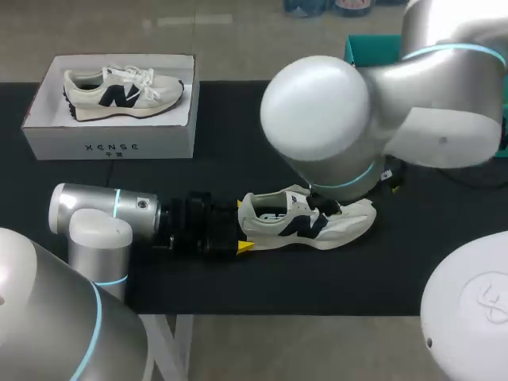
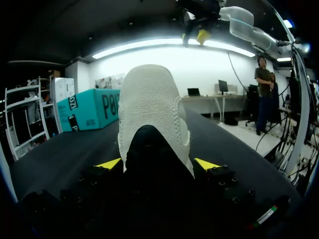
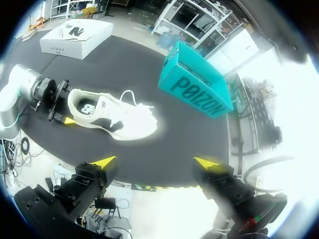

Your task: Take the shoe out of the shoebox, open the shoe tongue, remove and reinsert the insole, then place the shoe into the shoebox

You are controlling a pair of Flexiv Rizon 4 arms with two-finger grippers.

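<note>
— Where is the shoe (image 1: 305, 222)?

— Out of its box, on the black bench (image 1: 238, 159) near the middle. It is cream with a dark marking on the side. The heel points toward my left side and the toe toward my right. From the left wrist it looks to stand on its sole, and from the right wrist a loop of lace lies loose beside the tongue.

— Does anything have hold of it?

— The left hand (image 2: 158, 164) does. It lies low along the bench behind the shoe, with one yellow tip against each side of the heel, so it is closed on the heel from both sides.

— And the right hand (image 3: 154, 162)?

— It is high above the bench, well apart from the shoe, and looks down on it. Its two fingers are spread wide with nothing between them. In the head view the big joint of the right arm (image 1: 341, 111) covers the hand itself and part of the shoe's top.

— Where is the shoebox (image 1: 111, 147)?

— It is white with no lid on it, and sits at the far left corner of the bench, well apart from the shoe. A second shoe (image 1: 123, 93) of the same kind lies inside it, toe toward my right.

— Is anything else on the bench?

— A teal carton (image 3: 197, 84) sits at the far right edge, beyond the toe of the shoe.
</note>
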